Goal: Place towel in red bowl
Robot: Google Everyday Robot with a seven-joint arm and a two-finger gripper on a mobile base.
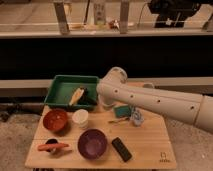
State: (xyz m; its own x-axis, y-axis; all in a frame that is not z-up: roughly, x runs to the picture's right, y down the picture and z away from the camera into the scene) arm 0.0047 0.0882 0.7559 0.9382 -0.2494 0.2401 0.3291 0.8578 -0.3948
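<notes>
The gripper (98,100), whose state cannot be told, is held at the green tray (60,82); the towel (136,118) could be missed; the white cup (80,118) beside the red bowl (55,120) could be knocked.
</notes>
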